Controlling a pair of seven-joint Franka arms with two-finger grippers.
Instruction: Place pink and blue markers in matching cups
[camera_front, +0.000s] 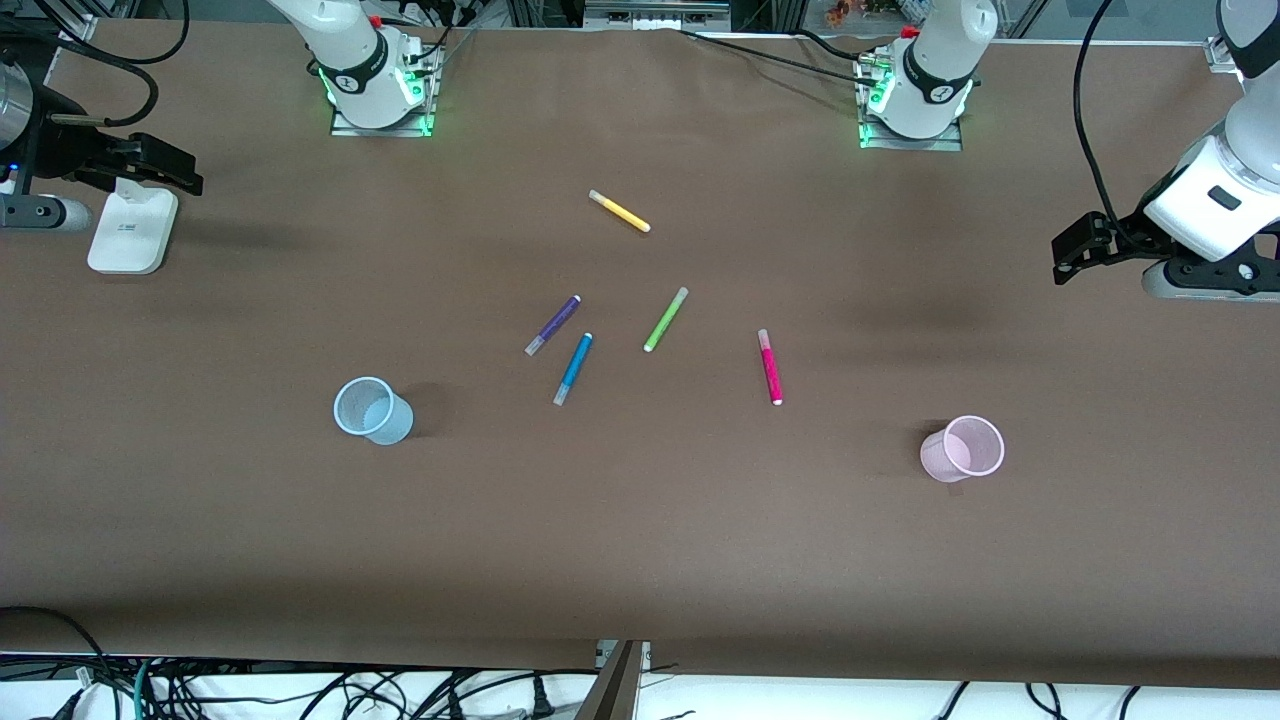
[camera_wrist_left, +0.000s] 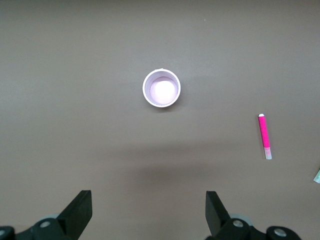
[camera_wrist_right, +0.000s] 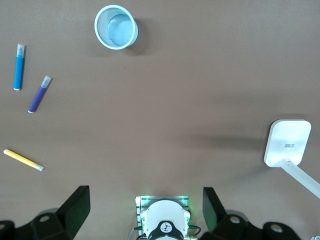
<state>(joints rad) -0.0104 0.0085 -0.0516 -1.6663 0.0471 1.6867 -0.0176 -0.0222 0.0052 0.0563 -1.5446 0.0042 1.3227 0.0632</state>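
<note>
The blue marker (camera_front: 574, 368) and the pink marker (camera_front: 770, 366) lie flat near the table's middle. The pale blue cup (camera_front: 372, 410) stands upright toward the right arm's end. The pale pink cup (camera_front: 962, 448) stands upright toward the left arm's end. Both cups hold nothing. My left gripper (camera_front: 1066, 258) is open and empty, up over the left arm's end; its view shows the pink cup (camera_wrist_left: 161, 88) and pink marker (camera_wrist_left: 264, 135). My right gripper (camera_front: 175, 170) is open and empty over the right arm's end; its view shows the blue cup (camera_wrist_right: 116, 27) and blue marker (camera_wrist_right: 19, 66).
A purple pen (camera_front: 553, 325) lies beside the blue marker, and a lime-green pen (camera_front: 666, 319) lies between the two markers. A yellow pen (camera_front: 619, 211) lies nearer the bases. A white device (camera_front: 132, 232) sits under the right gripper. Both arm bases stand at the table's back edge.
</note>
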